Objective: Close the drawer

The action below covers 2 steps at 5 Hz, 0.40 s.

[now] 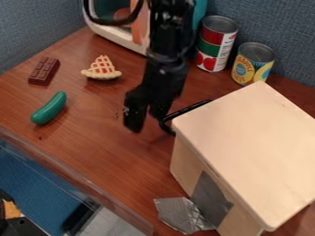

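The black gripper (148,119) hangs above the table just left of the wooden box (249,143), its two fingers parted with nothing seen between them. A black curved handle (186,109) stands out from the box's upper left side, close beside the right finger. On the box's lower left face is a dark grey panel (211,198), and a silver-taped piece (178,214) juts out from it at the bottom. Which part is the drawer, and how far out it stands, I cannot tell.
Two cans, one red and green (215,44) and one yellow (252,63), stand behind the box. On the left lie a chocolate bar (44,71), a pie slice (102,69) and a green cucumber (49,108). A clear ledge (73,179) edges the table (98,138).
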### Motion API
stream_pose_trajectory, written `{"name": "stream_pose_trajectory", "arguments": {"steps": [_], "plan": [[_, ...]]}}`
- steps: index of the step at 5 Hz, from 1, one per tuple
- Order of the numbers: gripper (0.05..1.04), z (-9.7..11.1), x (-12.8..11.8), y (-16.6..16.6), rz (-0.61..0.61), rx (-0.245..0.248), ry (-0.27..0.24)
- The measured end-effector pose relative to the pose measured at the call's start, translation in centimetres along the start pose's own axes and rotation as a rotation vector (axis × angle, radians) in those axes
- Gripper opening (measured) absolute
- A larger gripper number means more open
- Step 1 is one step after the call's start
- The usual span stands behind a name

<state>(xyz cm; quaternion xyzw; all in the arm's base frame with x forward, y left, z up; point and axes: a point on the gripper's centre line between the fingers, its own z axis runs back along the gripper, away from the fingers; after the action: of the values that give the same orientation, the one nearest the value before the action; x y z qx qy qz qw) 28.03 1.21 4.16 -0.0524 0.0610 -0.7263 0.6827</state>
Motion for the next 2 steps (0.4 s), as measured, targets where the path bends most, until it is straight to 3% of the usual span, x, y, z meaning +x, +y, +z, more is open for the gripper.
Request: {"name": "stream_pose_trajectory", "arguments": {"steps": [1, 2], "plan": [[0.999, 1.8, -5.4, 1.8, 0.285, 0.023, 0.136], [0.999, 4.8, -10.3, 1.1, 0.536, 0.001, 0.136]]}}
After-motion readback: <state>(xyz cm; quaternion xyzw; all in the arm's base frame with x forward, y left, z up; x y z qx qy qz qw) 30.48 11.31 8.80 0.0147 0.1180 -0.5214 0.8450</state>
